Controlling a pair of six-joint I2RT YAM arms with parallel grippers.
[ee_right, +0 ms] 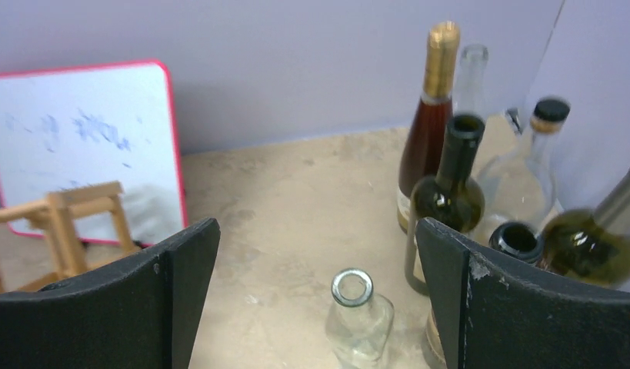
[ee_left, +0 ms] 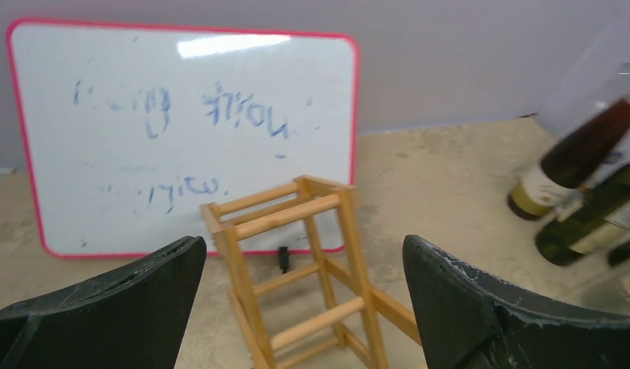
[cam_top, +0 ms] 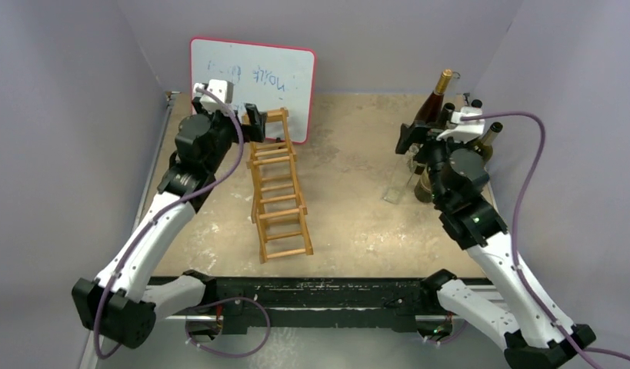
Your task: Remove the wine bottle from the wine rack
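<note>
While the left pincer (ee_left: 302,250) and the right pincer (ee_right: 318,231) both gape wide, gripping nothing, the wine rack (cam_top: 279,192) sits on the tabletop (cam_top: 350,223) before the whiteboard (cam_top: 250,77). The clear wine bottle (ee_right: 356,319) stands upright just below the right pincer, beside other bottles (ee_right: 431,131), well apart from the rack.

Lab test cell, grey walls (cam_top: 65,115), whiteboard (cam_top: 254,81)

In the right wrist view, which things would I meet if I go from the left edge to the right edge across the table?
Whiteboard → clear open bottle → amber bottle with gold foil → clear bottle with black cap → green bottle at the right edge.
</note>
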